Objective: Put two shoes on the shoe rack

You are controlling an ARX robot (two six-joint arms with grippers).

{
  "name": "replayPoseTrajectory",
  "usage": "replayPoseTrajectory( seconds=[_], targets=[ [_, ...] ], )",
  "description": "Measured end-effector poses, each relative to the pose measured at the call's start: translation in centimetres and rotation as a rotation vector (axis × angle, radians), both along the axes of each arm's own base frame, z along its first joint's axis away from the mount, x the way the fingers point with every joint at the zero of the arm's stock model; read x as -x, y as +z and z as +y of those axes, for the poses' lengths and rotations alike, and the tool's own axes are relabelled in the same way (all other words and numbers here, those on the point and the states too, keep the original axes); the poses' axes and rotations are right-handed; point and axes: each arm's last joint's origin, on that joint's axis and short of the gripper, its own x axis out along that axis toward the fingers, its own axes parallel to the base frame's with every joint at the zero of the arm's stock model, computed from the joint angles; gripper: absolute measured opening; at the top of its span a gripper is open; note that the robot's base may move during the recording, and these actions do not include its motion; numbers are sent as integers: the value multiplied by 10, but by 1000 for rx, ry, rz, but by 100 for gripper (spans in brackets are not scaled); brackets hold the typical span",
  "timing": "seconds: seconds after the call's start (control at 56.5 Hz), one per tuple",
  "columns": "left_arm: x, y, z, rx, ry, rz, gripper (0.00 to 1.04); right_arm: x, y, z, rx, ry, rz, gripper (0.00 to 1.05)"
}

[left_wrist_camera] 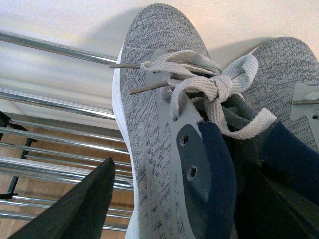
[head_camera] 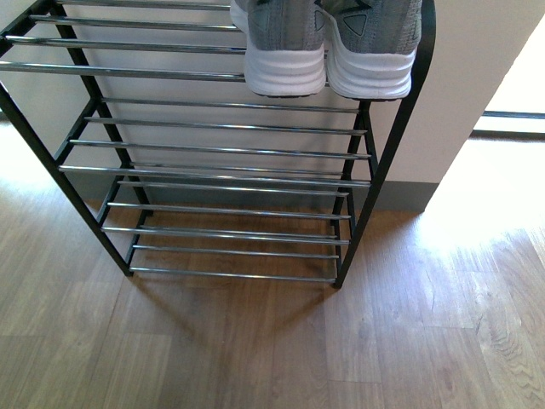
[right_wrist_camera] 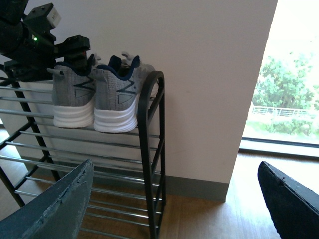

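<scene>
Both grey knit shoes are found on the upper visible tier of the shoe rack, at its right end, set side by side and touching, with white heels facing outward over the front bar and toes toward the wall. The inner shoe stands toward the rack's middle; the outer shoe stands just beside the black arched side frame. Both are upright on their soles. The lower tiers of chrome bars are seen below them. In the left wrist view the grey laces of the inner shoe are noted tied in a bow, with the navy lining exposed at the collar. The left gripper is positioned above that tier, reached in from the rack's middle side and lowered onto the collar of the inner shoe; one dark finger is seen along the shoe's outer flank, very close to its white sole. The shoe is not clamped; the jaws are opening. The right gripper is held back from the rack, off its right end and about level with its upper tier, with its jaws spread wide and nothing recorded between them.
</scene>
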Motion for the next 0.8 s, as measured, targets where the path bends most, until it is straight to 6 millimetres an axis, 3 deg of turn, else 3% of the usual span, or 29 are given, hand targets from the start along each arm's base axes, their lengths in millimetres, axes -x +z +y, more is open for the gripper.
replayPoseTrajectory(
  seconds=[0.106,0.354,0.673,0.797],
  targets=[
    [-1,3,1,-7,-2,-19,97,0,0,0,0,0,0,96],
    [26,38,11,25,-20,-151,95,0,0,0,0,0,0,96],
    [99,70,48,51,-7,-365,95,0,0,0,0,0,0,96],
    [142,79,81,56,21,-454,95,0,0,0,0,0,0,96]
  ],
)
